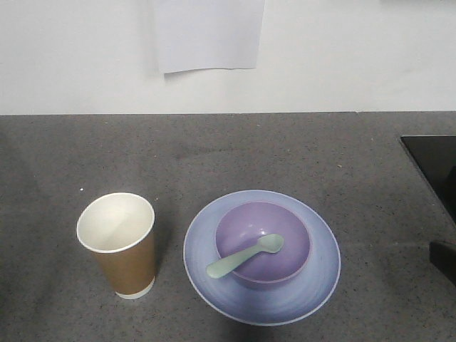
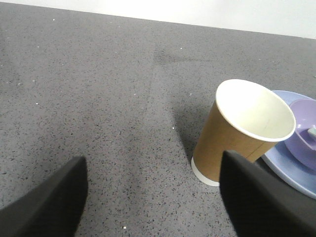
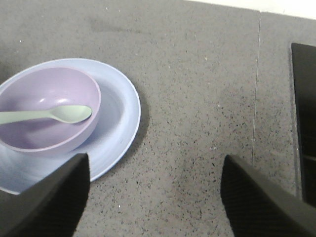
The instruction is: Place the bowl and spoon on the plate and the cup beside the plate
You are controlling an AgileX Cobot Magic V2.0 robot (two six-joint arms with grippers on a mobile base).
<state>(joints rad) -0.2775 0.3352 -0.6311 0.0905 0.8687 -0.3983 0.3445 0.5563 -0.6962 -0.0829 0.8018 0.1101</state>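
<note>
Cup (image 2: 247, 129) stands upright lower left in the front view, just beside the plate (image 1: 320, 274). Bowl (image 1: 262, 241) sits on the plate, spoon (image 1: 244, 256) inside with its handle pointing lower left. Both grippers, left (image 2: 153, 197) and right (image 3: 155, 197), have fingers apart, holding nothing. Looks done to me.

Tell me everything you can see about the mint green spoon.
The small pale mint-green plastic spoon has a short thick handle and an oval head. It lies tilted in the round lavender-purple plastic bowl, head down inside, handle resting on the rim and poking out toward the brown paper cup. It looks clean and whole. No gripper touches it.
</note>
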